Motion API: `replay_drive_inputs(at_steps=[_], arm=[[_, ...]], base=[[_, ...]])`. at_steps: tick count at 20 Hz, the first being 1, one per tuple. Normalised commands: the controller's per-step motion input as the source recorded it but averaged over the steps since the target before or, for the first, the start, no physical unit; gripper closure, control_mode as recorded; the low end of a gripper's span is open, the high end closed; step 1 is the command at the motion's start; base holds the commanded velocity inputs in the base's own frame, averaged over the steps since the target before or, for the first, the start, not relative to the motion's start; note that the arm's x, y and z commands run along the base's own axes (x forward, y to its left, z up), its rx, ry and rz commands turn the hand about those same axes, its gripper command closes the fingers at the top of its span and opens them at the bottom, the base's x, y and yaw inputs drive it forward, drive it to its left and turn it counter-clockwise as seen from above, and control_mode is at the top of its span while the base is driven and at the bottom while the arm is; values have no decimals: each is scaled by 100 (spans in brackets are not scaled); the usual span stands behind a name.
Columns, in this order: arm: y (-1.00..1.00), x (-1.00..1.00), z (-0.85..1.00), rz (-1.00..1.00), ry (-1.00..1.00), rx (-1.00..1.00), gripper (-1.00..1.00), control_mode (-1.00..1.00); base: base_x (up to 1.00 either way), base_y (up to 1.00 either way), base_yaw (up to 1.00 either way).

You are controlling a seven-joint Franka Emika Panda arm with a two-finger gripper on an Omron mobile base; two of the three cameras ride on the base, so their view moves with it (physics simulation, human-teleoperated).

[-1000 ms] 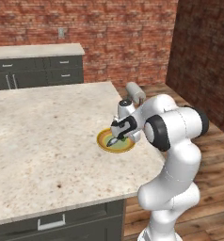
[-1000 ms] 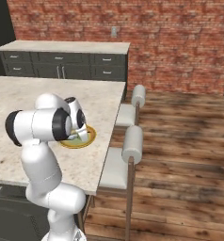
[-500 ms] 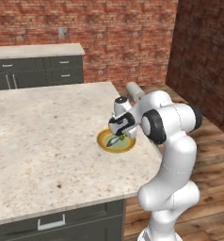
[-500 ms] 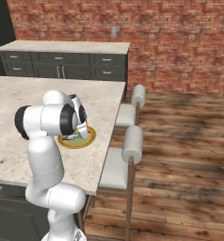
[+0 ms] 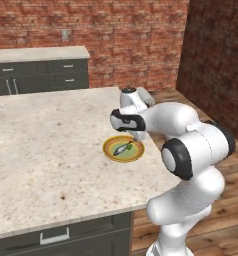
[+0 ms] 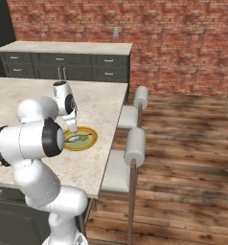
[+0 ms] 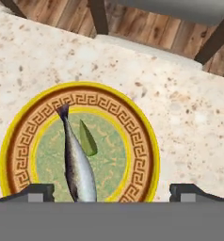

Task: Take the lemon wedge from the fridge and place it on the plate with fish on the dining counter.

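Red brick walls behind, wooden plank floor to the side, and up front a large dining island with beige speckled stone top [image 5: 46,145] on a dark grey cabinet base. Further back, against the brick, a second counter of dark grey drawers [image 5: 38,75] under a pale top.

Near the island's edge: small round yellow plate with a brownish patterned rim [image 5: 123,149], also seen in the right base view [image 6: 80,138] and close up from the hand [image 7: 20,141]. On its green middle, a slim dark grey-green fish [image 7: 78,164] lying lengthwise, tail toward the far rim. Right beside the fish, touching its flank about midway, a tiny yellow-green lemon wedge [image 7: 88,139], flat on the plate and free of any grip.

Above the plate, hanging clear of it: two-finger gripper of the white arm [image 5: 134,134], pointing down. Jaws spread wide, nothing between them. From the hand camera, two dark fingertips [image 7: 36,193] low at either side, one over the plate's near rim, the other past the rim over bare stone. Gripper visible from the other side too [image 6: 71,128], just above the plate's far edge.

Beyond the island's long edge, two stools with pale grey cushioned seats and rolled backrests [image 6: 135,146] on dark legs, standing on the wood floor.
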Motion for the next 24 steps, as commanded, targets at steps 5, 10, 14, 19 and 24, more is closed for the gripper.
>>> replay_drive_inputs(at_steps=[5,10,14,19,24], arm=[[15,-100,70,-2,-10,14,-100,-100],[8,-100,0,-4,-26,0,-100,-100],[11,-100,10,-4,-23,1,-100,-100],[-2,-80,3,-2,-28,-1,-100,-100],[23,-30,15,0,-21,-9,-100,-100]], base=[[0,0,0],[0,0,0],[0,0,0],[0,0,0],[0,0,0]])
